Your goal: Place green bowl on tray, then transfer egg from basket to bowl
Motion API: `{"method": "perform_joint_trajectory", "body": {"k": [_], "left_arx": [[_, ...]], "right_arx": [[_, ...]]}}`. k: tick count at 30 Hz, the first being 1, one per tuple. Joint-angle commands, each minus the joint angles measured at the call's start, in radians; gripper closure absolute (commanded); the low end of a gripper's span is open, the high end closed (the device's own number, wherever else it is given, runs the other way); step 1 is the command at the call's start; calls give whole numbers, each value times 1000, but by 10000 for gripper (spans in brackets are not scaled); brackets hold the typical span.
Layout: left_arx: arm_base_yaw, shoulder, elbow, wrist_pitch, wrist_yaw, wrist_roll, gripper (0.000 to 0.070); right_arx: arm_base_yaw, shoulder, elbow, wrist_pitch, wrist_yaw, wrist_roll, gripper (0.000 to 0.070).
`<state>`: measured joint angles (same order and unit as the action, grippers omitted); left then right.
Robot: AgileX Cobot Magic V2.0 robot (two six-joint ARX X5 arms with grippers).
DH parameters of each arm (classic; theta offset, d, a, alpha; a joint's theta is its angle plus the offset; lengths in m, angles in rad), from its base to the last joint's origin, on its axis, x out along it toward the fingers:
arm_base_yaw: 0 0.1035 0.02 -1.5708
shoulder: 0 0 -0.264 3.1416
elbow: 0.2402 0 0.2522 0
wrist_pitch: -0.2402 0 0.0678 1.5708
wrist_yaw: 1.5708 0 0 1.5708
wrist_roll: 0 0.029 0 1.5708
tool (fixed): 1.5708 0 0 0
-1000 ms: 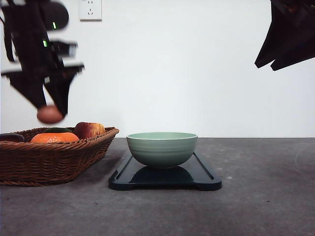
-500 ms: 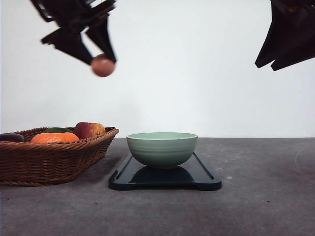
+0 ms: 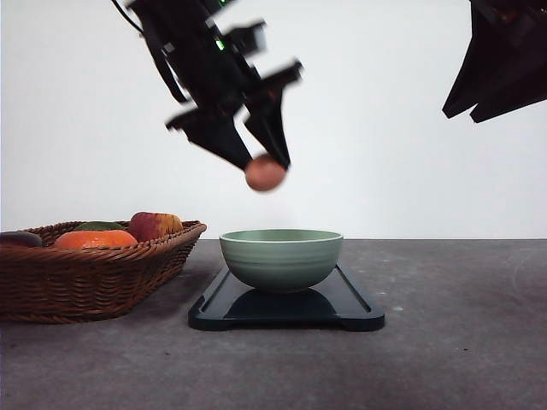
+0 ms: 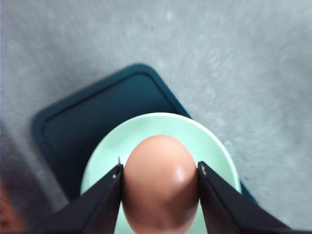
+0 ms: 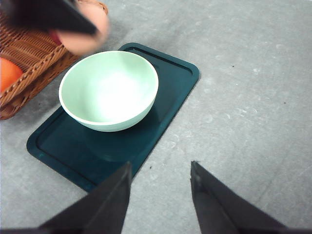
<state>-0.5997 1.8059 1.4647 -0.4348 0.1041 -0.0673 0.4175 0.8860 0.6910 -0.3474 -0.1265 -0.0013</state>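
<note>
Two fingers of the left gripper [image 3: 267, 171] pinch the egg [image 3: 265, 173] above the green bowl [image 3: 281, 259], seemingly left of centre. The bowl sits on the tray [image 3: 286, 309], so next comes lowering and release. The right gripper [image 5: 161, 187] hangs open, empty.

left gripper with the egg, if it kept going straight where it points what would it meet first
Probably the pale sage-green round ceramic bowl on the dark rectangular tray. The left gripper points down at its inside, the brown egg leading, though depth is unclear.

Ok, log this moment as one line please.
phase: egg transfer | left gripper: holding egg above green bowl | bowl: on tray | right gripper: open, idle
</note>
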Motion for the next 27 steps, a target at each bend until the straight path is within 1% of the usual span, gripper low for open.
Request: {"method": "perform_joint_trajectory", "body": {"k": [1, 8, 13, 20, 22, 25, 27], "left_arx": [[-20, 40, 19, 23, -21, 3, 513], [-55, 144, 19, 68, -47, 3, 513], [-68, 196, 19, 68, -108, 9, 512], [-70, 238, 19, 62, -110, 13, 508], [-74, 238, 20, 64, -110, 13, 477], [-78, 237, 21, 61, -108, 9, 357], [-79, 236, 24, 52, -108, 10, 322]], "right_arx": [[4, 8, 2, 10, 4, 0, 462], [3, 8, 2, 10, 4, 0, 462], [4, 8, 2, 10, 4, 0, 462], [3, 8, 2, 10, 3, 0, 462], [4, 8, 2, 10, 3, 0, 462], [4, 8, 2, 10, 3, 0, 462], [4, 8, 2, 10, 3, 0, 462]]}}
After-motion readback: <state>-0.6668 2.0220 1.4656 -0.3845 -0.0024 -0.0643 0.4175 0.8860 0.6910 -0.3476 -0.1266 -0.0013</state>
